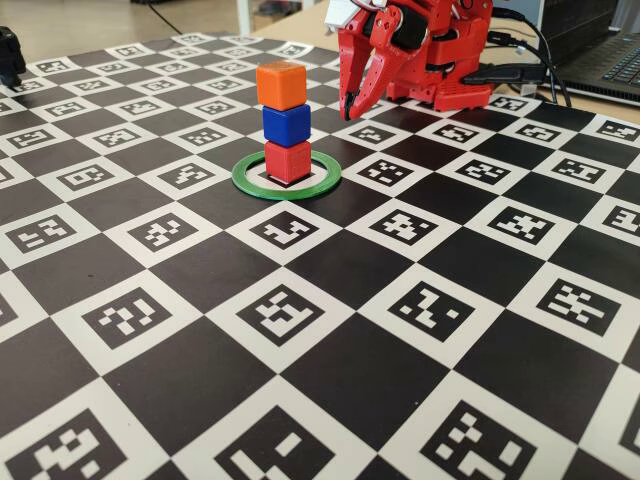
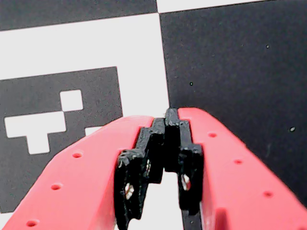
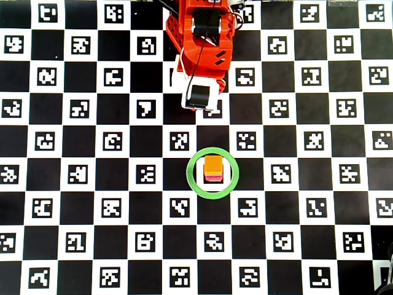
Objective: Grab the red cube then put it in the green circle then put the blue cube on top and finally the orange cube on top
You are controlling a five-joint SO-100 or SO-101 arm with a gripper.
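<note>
The red cube (image 1: 288, 162) stands inside the green circle (image 1: 286, 176). The blue cube (image 1: 286, 124) sits on it and the orange cube (image 1: 280, 85) tops the stack. From overhead only the orange cube (image 3: 212, 164), a sliver of the red cube (image 3: 212, 177) and the green circle (image 3: 212, 173) show; the blue cube is hidden. My gripper (image 1: 349, 106) hangs behind and to the right of the stack, folded back near the arm base, apart from the cubes. In the wrist view its red fingers with black pads (image 2: 170, 125) meet at the tips, holding nothing.
The table is a black-and-white checkerboard of marker tiles (image 1: 286, 313). The red arm base (image 1: 440, 60) stands at the back, with cables (image 1: 535, 60) and a laptop (image 1: 610, 55) at the far right. A dark object (image 1: 10, 55) sits at the far left edge.
</note>
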